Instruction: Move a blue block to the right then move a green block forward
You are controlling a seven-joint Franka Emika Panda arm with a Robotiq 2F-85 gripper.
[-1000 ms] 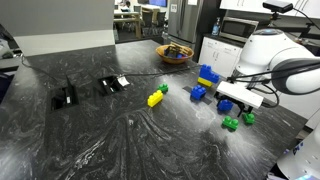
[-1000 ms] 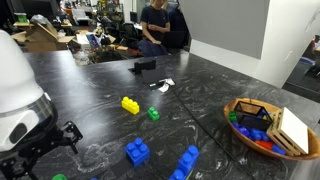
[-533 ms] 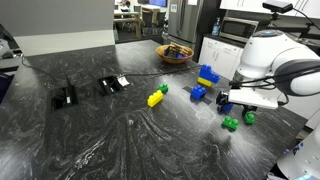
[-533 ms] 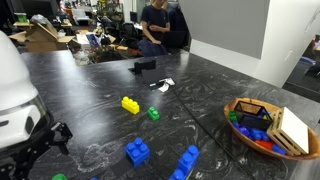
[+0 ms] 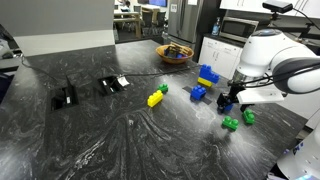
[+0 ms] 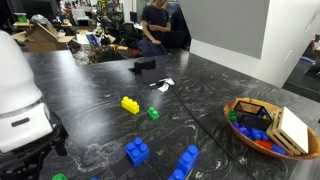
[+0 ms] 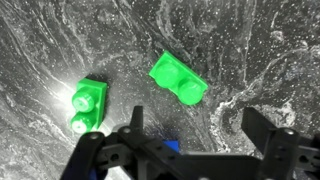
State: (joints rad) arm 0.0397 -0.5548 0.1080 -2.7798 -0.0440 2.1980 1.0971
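My gripper (image 7: 197,132) is open and empty, its jaws spread wide just above the table. In an exterior view it (image 5: 229,101) hangs over the slim blue block (image 5: 224,107). Only a corner of that block (image 7: 170,146) shows in the wrist view, under the gripper body by the left finger (image 7: 133,120). The long, low green block (image 7: 178,78) lies ahead of the jaws, apart from them. A more compact green brick (image 7: 88,103) lies to its left. Both green pieces (image 5: 239,120) show in an exterior view beside the gripper.
A squarish blue block (image 5: 199,93) and a large blue block with a yellow part (image 5: 208,74) lie close by. A yellow brick (image 5: 155,98) and a small green one (image 5: 163,89) sit mid-table. A bowl (image 5: 175,52) of bricks (image 6: 262,125) stands near the table's edge.
The wrist has turned and shifted over the slim blue block, and the gripper has slid a little to the left in an exterior view. No block has moved.
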